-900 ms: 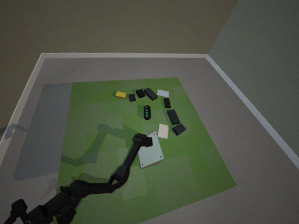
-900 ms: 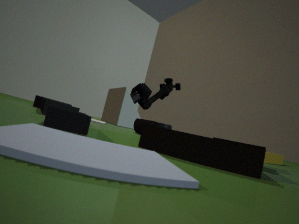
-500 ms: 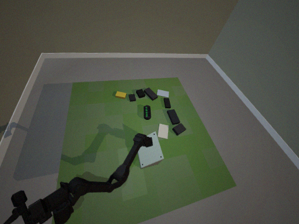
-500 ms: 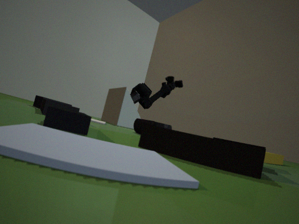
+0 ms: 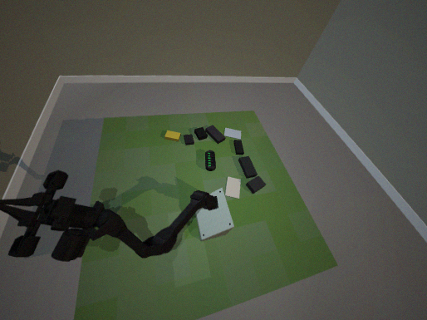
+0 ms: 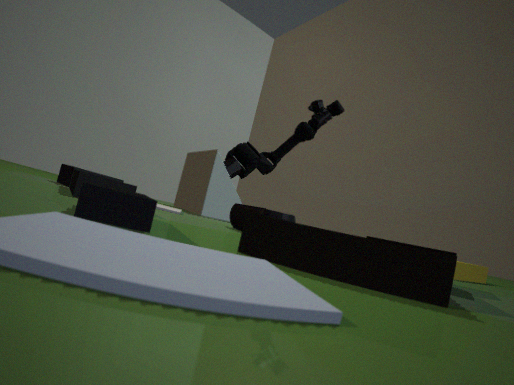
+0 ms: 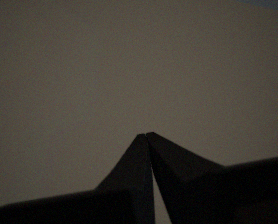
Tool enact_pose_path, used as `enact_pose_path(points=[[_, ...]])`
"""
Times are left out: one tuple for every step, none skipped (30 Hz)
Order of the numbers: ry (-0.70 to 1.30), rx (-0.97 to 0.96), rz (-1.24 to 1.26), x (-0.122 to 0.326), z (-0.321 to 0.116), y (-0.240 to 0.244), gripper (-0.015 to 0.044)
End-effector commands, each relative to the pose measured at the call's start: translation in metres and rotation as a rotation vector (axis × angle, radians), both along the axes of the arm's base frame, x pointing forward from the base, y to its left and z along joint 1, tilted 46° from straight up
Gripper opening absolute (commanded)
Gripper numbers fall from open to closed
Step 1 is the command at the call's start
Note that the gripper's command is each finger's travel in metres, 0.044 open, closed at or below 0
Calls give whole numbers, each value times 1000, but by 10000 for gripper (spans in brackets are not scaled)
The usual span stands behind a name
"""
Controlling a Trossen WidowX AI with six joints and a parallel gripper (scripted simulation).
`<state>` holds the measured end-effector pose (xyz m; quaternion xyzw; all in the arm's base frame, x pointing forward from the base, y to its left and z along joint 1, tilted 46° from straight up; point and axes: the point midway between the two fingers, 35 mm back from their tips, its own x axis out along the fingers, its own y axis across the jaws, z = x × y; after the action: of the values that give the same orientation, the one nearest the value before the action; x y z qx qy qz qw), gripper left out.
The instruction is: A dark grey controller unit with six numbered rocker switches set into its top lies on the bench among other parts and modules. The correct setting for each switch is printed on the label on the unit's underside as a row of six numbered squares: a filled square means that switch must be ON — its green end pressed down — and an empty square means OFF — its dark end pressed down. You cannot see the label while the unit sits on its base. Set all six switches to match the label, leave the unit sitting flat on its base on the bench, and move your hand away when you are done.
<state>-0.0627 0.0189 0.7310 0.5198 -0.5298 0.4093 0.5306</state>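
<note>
Unit (image 5: 213, 160) (image 6: 240, 216) | likely light, rigid; take by long sides, sparing rockers | jaws pressed together, empty

The mat (image 5: 137, 281) (image 6: 125, 343) looks smooth and matt — the yellow block (image 5: 173, 135) (image 6: 471, 272) at its far left like matt plastic, the arm (image 5: 158, 243) (image 6: 286, 148) dull black, plastic or metal, I cannot tell.
</note>
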Motion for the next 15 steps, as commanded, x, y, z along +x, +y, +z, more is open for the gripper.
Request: enact_pose_path(points=[[160,8,-103,62,-1,-23,0],[201,7,-131,78,-2,-29,0],[242,6,-157,94,-4,-34,0],[284,3,-183,109,-6,-40,0],[325,0,-209,124,-9,-46,0],[367,-5,-234,140,-13,-52,0],[382,0,-253,150,-16,-57,0],[406,5,-280,164,-20,-65,0],[437,8,-308,179,-25,-73,0],[483,1,-329,195,-30,-79,0],[529,-6,-349,210,-36,-85,0],[575,-15,-368,226,-42,-91,0],[621,-24,-386,241,-49,-97,0],[666,-35,-403,255,-56,-103,0],[712,-46,-420,270,-64,-108,0]])
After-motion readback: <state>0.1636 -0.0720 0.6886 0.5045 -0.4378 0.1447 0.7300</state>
